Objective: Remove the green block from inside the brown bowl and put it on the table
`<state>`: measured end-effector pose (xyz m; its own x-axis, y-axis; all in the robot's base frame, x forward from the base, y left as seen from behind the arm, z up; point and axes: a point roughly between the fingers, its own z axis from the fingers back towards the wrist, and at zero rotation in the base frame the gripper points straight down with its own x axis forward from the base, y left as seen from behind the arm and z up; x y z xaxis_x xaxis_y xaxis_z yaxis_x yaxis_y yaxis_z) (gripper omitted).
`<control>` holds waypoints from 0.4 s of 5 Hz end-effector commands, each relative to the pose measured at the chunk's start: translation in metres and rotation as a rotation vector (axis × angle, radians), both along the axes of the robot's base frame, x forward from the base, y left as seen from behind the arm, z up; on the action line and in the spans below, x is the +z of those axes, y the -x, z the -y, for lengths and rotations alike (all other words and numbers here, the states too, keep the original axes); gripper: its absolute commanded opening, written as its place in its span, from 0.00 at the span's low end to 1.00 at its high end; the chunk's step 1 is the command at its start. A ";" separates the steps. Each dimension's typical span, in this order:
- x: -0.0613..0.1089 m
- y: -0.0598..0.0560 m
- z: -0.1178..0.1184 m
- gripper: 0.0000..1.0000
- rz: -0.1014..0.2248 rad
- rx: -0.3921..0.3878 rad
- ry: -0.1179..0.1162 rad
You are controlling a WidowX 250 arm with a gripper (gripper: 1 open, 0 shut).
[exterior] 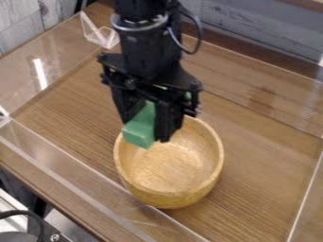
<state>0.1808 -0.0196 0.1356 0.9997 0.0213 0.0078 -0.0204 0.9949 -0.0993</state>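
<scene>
The green block (139,127) hangs tilted just above the left inner side of the brown bowl (190,175), pinched between the black fingers of my gripper (146,130). The gripper points straight down and is shut on the block. Its lower end hovers over the bowl's hollow near the rim, and I cannot tell whether it touches the wood. The bowl is light tan with a thick rim and stands on the brown wood-grain table (259,95). Nothing else lies inside the bowl.
Clear plastic walls (57,156) edge the table at the front, the left and the right. A small clear plastic piece (94,33) stands at the back left, behind the arm. Bare tabletop lies left and right of the bowl.
</scene>
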 end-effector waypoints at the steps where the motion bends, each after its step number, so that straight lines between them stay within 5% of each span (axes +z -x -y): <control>1: 0.009 -0.004 -0.007 0.00 0.049 0.005 -0.005; 2: 0.008 -0.004 -0.010 0.00 0.054 0.010 -0.007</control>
<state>0.1811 -0.0104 0.1369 0.9992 0.0309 0.0271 -0.0281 0.9949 -0.0973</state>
